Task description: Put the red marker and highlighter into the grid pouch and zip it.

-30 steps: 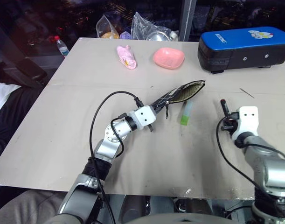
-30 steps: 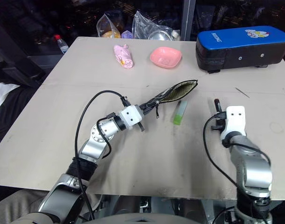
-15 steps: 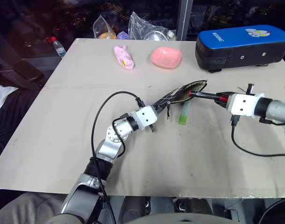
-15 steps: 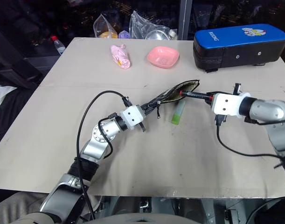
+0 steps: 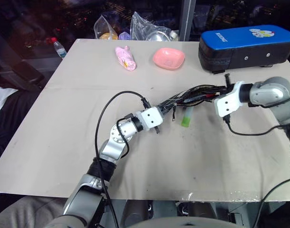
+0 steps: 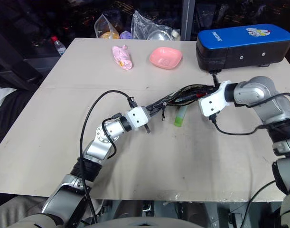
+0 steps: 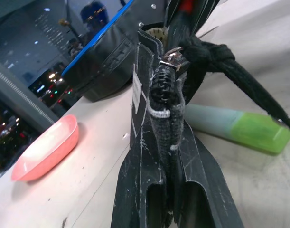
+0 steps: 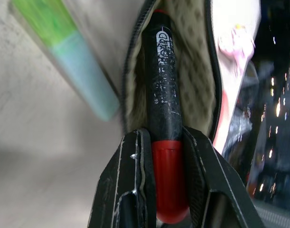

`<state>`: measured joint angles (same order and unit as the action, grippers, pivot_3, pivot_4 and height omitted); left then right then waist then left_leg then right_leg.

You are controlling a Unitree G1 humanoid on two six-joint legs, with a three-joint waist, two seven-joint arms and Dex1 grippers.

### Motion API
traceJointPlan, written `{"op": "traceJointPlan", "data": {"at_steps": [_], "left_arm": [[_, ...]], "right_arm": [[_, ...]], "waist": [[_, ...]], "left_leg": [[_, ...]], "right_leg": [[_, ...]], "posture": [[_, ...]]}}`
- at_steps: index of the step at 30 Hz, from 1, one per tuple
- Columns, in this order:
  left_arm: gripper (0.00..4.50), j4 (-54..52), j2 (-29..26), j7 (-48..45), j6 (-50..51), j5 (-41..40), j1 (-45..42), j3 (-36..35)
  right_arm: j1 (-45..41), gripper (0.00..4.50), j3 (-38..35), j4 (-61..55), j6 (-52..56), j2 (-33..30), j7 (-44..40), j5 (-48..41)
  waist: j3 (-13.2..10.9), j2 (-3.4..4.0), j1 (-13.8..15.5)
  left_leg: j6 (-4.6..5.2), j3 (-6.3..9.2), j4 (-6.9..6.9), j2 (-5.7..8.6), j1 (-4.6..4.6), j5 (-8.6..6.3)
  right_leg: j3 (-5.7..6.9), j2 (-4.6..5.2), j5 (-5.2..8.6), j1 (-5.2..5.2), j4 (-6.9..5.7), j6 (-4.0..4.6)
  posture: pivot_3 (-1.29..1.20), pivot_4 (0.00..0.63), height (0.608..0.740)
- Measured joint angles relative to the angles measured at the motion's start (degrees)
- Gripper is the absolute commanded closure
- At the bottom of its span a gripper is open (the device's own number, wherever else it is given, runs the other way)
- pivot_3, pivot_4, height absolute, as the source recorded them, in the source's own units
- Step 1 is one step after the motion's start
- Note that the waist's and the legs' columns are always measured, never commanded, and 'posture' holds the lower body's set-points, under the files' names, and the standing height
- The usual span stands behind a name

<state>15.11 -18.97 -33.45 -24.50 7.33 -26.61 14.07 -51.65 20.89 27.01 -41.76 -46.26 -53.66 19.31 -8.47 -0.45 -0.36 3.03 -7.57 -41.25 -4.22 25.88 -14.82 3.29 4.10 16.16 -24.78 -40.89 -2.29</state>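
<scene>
Black grid pouch (image 7: pixel 156 137) edge pinched by left gripper (image 7: pixel 168 190), right gripper (image 8: pixel 166 166) clamping red marker (image 8: pixel 163 109) inside its mouth

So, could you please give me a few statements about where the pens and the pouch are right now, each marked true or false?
1. The right gripper holds the marker with its black end inside the open pouch. True.
2. The highlighter is already in the pouch. False: it lies on the table beside the pouch.
3. The left gripper is shut on one end of the pouch. True.
4. The pouch is zipped shut. False: its mouth is open and the lining shows.
5. The pink dish sits on the blue case. False: it rests on the table, apart from the case.
</scene>
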Motion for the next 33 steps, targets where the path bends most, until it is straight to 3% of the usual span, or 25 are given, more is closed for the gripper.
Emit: {"op": "traceJointPlan", "data": {"at_steps": [3, 9, 10, 13, 17, 21, 23, 26, 30, 33], "left_arm": [[4.5, 0.11, 0.12, -0.07, -0.05, 0.26, -0.32, 0.02], [4.5, 0.13, 0.35, 0.68, 0.07, 0.49, -0.27, -0.04], [4.5, 0.13, 0.39, 1.14, 0.29, 0.49, -0.25, -0.09], [4.5, 0.12, 0.4, 1.58, 0.49, 0.45, -0.15, -0.27], [4.5, -0.07, 0.32, 2.32, 0.76, 0.35, 0.26, -0.71], [4.5, -0.24, 0.02, 3.59, 2.17, -0.49, 1.25, -2.92], [4.5, -0.35, -0.16, 3.97, 2.82, -0.84, 1.41, -4.04], [4.5, -0.62, -0.04, 4.49, 3.56, -1.37, 1.59, -4.81], [4.5, -0.68, -0.28, 4.88, 4.44, -2.28, 1.58, -5.78], [4.5, -0.68, -0.57, 4.91, 4.49, -2.41, 1.57, -5.87]], "right_arm": [[-3.06, 4.25, 1.67, 4.03, -1.81, 3.73, 0.28, 1.26], [-4.63, 1.46, 3.0, 10.6, -5.26, 7.74, 2.71, 2.9], [-5.22, 0.74, 2.98, 11.16, -5.27, 8.0, 2.9, 2.7], [-5.83, 0.02, 2.1, 11.29, -4.25, 7.93, 2.78, 1.01], [-2.11, 0.02, -5.2, 3.53, 6.5, 5.47, 1.15, -8.7], [12.01, 0.02, -16.82, -16.82, 33.63, 3.52, 2.7, -21.81], [17.47, 0.02, -18.09, -23.02, 44.4, 4.63, 4.53, -25.05], [26.28, 0.02, -21.06, -37.06, 64.41, 8.53, 10.86, -30.91], [30.64, 0.02, -21.36, -47.89, 86.9, 20.24, 23.02, -35.38], [30.62, 0.02, -21.13, -49.98, 93.53, 24.89, 28.65, -35.54]], "waist": [[0.0, 0.0, -0.11], [-0.01, 0.02, 0.03], [-0.02, 0.03, -0.04], [-0.02, 0.04, -0.08], [-0.02, 0.04, 0.34], [0.0, 0.03, 1.07], [-0.01, 0.07, 1.01], [0.01, 0.07, 0.97], [0.01, 0.07, 0.7], [0.01, 0.05, 0.88]], "left_leg": [[-0.01, 0.01, 0.01, -0.02, 0.01, 0.0], [-0.01, -0.02, 0.0, -0.02, 0.02, 0.0], [-0.01, -0.02, 0.0, -0.03, 0.02, 0.0], [-0.01, -0.01, 0.0, -0.04, 0.02, 0.0], [-0.01, 0.04, 0.0, -0.05, 0.06, 0.0], [-0.01, 0.23, -0.01, -0.08, 0.06, 0.0], [0.0, 0.26, -0.02, -0.06, 0.05, 0.0], [0.0, 0.43, 0.0, -0.08, 0.01, 0.0], [-0.01, 0.46, -0.01, -0.06, 0.02, 0.0], [0.0, 0.46, -0.01, -0.03, 0.03, 0.0]], "right_leg": [[0.01, 0.0, 0.0, 0.0, -0.01, 0.0], [0.01, 0.05, 0.0, -0.01, -0.02, 0.01], [0.01, 0.05, 0.0, -0.01, -0.03, 0.01], [0.01, 0.05, 0.0, -0.02, -0.04, 0.01], [0.03, 0.09, -0.01, -0.02, -0.03, 0.01], [0.14, 0.1, -0.01, 0.04, -0.03, 0.02], [0.06, 0.11, -0.02, 0.0, -0.08, 0.03], [0.04, 0.08, -0.02, 0.02, -0.1, 0.03], [0.05, 0.03, -0.02, 0.01, -0.11, 0.03], [0.06, 0.03, -0.02, 0.02, -0.08, 0.03]], "posture": [[0.0, 0.15, 0.688], [0.0, 0.15, 0.688], [0.0, 0.15, 0.688], [0.0, 0.15, 0.688], [0.0, 0.15, 0.688], [0.0, 0.15, 0.688], [0.0, 0.15, 0.688], [0.0, 0.15, 0.688], [0.0, 0.15, 0.688], [0.0, 0.15, 0.688]]}}
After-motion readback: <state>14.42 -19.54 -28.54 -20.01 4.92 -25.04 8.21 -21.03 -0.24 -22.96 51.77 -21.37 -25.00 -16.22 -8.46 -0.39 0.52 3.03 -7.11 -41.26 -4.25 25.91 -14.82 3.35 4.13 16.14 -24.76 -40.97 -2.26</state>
